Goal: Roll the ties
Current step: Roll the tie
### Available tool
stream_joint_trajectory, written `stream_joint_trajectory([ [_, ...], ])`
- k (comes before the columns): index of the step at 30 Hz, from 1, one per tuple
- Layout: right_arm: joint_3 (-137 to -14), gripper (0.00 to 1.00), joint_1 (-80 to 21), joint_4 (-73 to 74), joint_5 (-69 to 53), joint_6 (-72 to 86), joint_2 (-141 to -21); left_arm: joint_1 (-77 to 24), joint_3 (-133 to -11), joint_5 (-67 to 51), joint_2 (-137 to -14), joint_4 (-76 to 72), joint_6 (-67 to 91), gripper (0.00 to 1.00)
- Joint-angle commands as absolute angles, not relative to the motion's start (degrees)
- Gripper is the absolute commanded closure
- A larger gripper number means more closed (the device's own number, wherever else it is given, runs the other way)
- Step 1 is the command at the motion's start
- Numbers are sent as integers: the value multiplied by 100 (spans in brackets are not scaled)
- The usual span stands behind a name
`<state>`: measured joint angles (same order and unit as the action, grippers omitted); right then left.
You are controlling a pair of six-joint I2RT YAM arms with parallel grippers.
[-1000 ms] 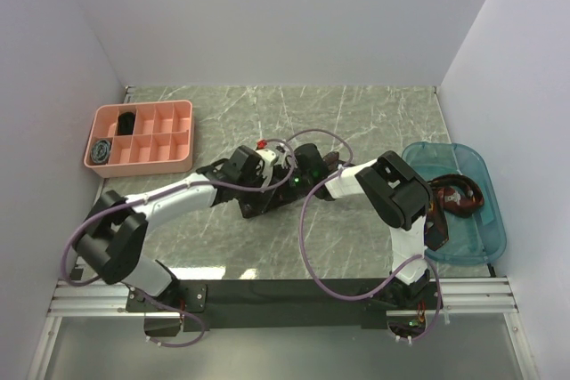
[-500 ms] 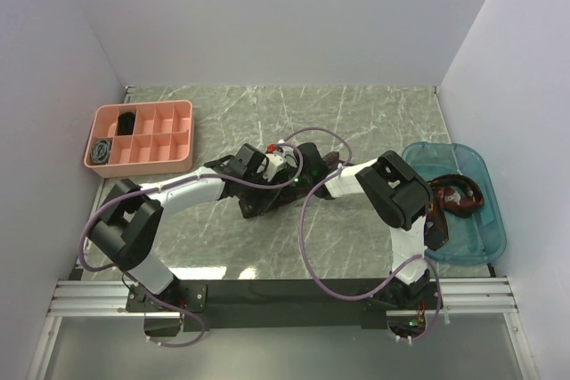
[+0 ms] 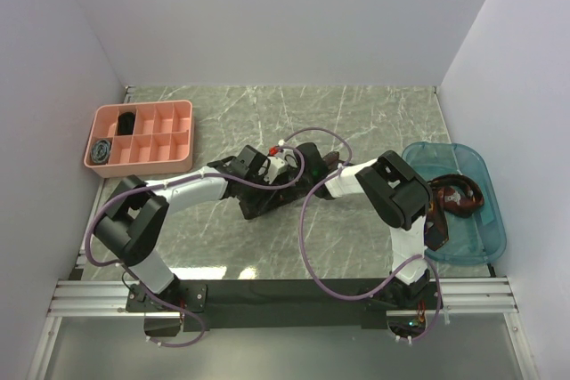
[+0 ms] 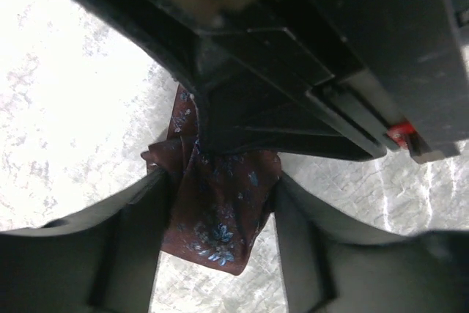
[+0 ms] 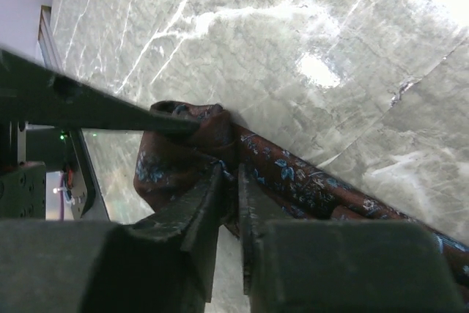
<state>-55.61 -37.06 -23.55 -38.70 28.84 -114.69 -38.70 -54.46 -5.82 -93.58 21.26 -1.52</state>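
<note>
Desk (image 5: 256, 49) of grey marble, both arms meeting at its middle over one maroon tie (image 4: 220, 232) with small blue flowers. We see its end bunched into a loose fold, and the rest runs off as a flat strip along the desk in the right wrist view.

The left claw (image 4: 226, 181) has its fingers (image 4: 124, 254) apart, one on each side of the fold. Both touch the cloth, but we cannot tell if they squeeze it. The right claw (image 5: 229, 170) comes at the fold from the other side. Its fingers (image 5: 194, 210) are almost together and a pinch of the tie is caught in the slit between them. A dark blurred bar crosses from the left in that view and touches the top of the fold.

On the right of the desk is a blue bin (image 3: 472, 238) with more ties (image 3: 456, 195) heaped loose inside. At far left is a pink tray (image 3: 142, 169) with compartments. It holds a black coil (image 3: 127, 120) in a back cell and a grey coil (image 3: 101, 150) in the front-left cell.
</note>
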Motion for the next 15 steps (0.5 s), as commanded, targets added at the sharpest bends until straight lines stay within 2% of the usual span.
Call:
stream_joint_trajectory([
  [1, -5643, 77, -3656, -2267, -3876, 2812, -11637, -3894, -5388, -729, -9229, 2206, -44, 43],
  [9, -5520, 63, -3542, -2267, -3955, 2971, -11303, -3894, -5344, -493, -9088, 2101, 193, 72],
  [15, -5467, 62, -3480, -2215, -4139, 3006, -11241, -3894, -5282, -404, -9061, 2048, 343, 75],
])
